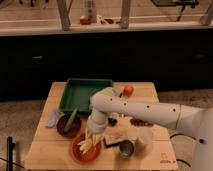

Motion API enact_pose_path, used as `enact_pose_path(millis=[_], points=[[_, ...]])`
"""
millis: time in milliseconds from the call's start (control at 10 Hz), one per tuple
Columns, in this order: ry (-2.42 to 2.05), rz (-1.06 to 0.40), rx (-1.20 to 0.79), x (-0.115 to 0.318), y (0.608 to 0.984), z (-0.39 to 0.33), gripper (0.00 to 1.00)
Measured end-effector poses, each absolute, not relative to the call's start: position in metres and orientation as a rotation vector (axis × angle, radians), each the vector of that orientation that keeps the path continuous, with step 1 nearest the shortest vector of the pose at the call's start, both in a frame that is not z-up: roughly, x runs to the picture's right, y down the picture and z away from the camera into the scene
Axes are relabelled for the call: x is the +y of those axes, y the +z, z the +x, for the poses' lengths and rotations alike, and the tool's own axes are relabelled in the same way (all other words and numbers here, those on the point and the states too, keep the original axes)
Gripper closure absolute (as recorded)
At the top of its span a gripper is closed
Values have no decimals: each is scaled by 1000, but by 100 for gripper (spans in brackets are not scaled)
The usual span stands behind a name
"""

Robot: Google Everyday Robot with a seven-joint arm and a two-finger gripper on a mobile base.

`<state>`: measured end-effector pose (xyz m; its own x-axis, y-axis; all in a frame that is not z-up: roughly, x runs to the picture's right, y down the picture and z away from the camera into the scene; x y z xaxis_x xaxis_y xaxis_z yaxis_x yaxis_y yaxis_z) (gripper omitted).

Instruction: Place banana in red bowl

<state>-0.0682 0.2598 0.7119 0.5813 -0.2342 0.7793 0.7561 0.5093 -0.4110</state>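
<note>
The red bowl sits near the front left of the wooden table. The pale-yellow banana lies inside it, under my gripper. My gripper hangs from the white arm directly over the bowl, its tips at the banana. Whether it still touches the banana does not show.
A dark brown bowl holding a green vegetable sits left of the red bowl. A green tray stands at the back. A round orange fruit lies behind the arm. A metal cup and a clear cup stand to the right.
</note>
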Motion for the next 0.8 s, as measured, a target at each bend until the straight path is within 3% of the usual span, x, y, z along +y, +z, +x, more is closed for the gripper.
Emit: enact_pose_path(millis=[600, 800], points=[[-687, -824, -735, 262, 705, -75, 32], [-706, -825, -746, 264, 703, -80, 20]])
